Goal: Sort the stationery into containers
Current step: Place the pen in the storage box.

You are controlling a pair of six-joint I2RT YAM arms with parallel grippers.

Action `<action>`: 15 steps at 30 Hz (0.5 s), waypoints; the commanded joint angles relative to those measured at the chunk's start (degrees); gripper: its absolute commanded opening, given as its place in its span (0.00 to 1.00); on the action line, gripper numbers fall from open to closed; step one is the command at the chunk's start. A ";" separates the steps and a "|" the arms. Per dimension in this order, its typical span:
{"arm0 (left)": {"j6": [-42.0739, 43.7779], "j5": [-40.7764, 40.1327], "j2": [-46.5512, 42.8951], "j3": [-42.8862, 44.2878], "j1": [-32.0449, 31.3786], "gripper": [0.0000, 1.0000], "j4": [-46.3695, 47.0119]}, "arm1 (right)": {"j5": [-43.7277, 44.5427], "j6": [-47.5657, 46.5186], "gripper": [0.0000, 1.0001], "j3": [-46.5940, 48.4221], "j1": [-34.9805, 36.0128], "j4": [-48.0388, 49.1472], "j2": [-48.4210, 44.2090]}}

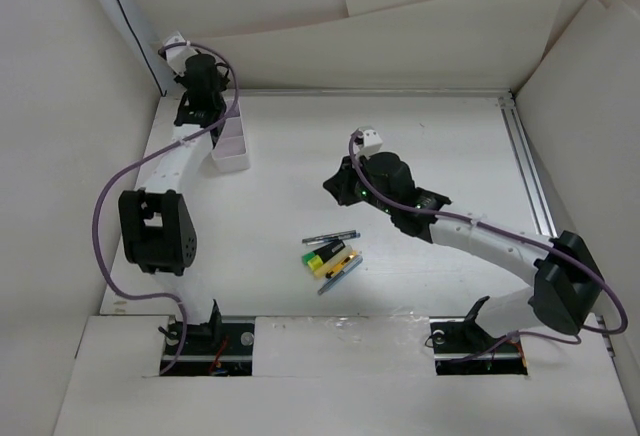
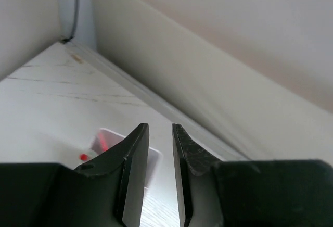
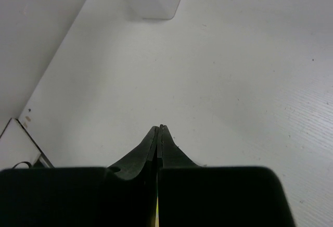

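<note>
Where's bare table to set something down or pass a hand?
Free: the back strip between the white container and the right rail, behind the right claw; also front-left, between the left arm and the pen pile. Crowded: around the pile, under the right arm, and at the container's corner.

Table (image 1: 420,156) white. Box (image 1: 232,146) nr far-left corner white, opaque, w/ red bit (image 2: 83,157) inside. Highlighters (image 1: 325,256) yellow-green + black. Pens (image 1: 330,237) blue/grey. Cables (image 1: 100,216) purple.
</note>
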 commanded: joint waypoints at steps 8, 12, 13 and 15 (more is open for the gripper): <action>-12.63 11.37 -13.00 -15.61 -15.82 0.21 0.38 | 9.42 2.50 0.00 0.70 -0.33 -2.01 -4.66; -16.67 16.10 -16.51 -26.33 -20.31 0.20 2.57 | 12.41 3.65 0.00 1.59 -0.33 -8.86 -5.19; -16.67 17.77 -17.21 -28.79 -20.32 0.20 3.54 | 12.42 4.26 0.00 0.80 -0.33 -9.84 -5.19; -17.99 20.33 -19.59 -34.51 -20.85 0.18 4.16 | 13.38 5.49 0.00 0.27 -0.33 -14.47 -5.72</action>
